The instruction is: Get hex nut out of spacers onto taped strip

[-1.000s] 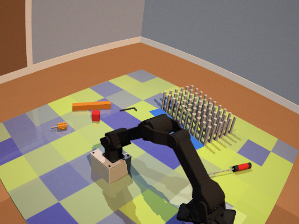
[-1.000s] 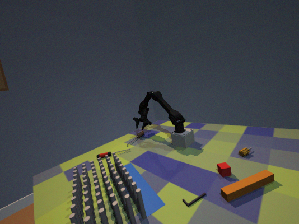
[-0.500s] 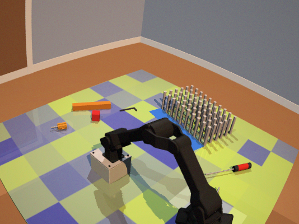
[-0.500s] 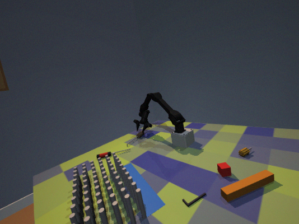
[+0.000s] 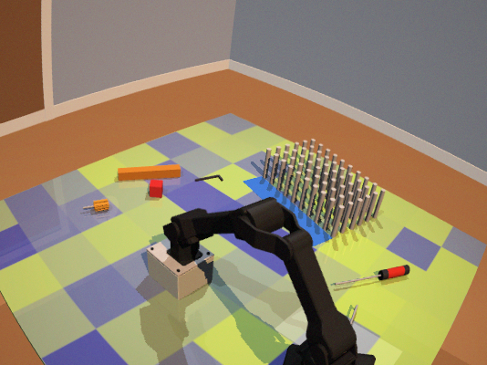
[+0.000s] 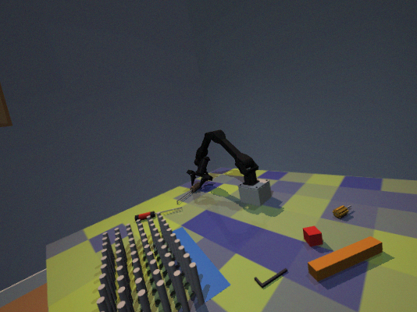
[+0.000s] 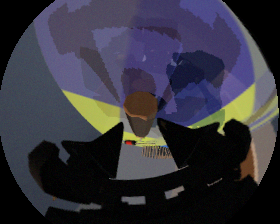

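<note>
My gripper is partly open at the brown-handled tool, its fingertips on either side of the handle. Contact cannot be told. The tool's thin metal end points toward the field side; the arm hides the rest in the top view. A red-and-black screwdriver lies between this tool and the spacers. A black L-shaped key lies beyond the strip's far end. The metal spacers stand upright in rows behind the blue strip. I cannot make out the nut.
An orange bar, a red cube and a small orange-handled piece lie on the other side of the arm's base. The arm arches from that base over the table.
</note>
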Robot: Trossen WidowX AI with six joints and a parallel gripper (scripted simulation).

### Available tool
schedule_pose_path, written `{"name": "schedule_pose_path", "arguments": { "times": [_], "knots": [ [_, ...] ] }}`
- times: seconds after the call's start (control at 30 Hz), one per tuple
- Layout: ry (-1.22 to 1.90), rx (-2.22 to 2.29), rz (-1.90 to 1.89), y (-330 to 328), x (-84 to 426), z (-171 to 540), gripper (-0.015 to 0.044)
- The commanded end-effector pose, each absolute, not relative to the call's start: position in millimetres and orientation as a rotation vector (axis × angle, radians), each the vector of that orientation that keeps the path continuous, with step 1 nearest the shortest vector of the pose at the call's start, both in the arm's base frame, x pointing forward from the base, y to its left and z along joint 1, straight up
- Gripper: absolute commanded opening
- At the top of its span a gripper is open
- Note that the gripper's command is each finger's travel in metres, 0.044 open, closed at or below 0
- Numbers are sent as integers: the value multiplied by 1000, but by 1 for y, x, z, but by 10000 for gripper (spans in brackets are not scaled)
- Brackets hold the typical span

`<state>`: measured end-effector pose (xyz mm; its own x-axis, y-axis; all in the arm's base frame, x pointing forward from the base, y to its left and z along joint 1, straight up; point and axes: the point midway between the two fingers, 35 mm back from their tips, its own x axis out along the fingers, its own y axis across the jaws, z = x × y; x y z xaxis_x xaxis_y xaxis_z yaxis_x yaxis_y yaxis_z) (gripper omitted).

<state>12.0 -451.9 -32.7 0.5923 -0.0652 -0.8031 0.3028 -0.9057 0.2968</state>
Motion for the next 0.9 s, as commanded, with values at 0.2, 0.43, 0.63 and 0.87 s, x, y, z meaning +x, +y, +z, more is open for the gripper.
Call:
{"name": "schedule_pose_path", "arguments": {
  "times": [0.2, 0.43, 0.63, 0.87],
  "knots": [
    [191, 2414, -1241, -452, 12, -36, 181],
    [191, 2414, -1241, -453, 12, -31, 95],
    [190, 2414, -1241, -459, 11, 13, 0],
    [191, 2417, -1238, -457, 12, 67, 0]
  ]
}}
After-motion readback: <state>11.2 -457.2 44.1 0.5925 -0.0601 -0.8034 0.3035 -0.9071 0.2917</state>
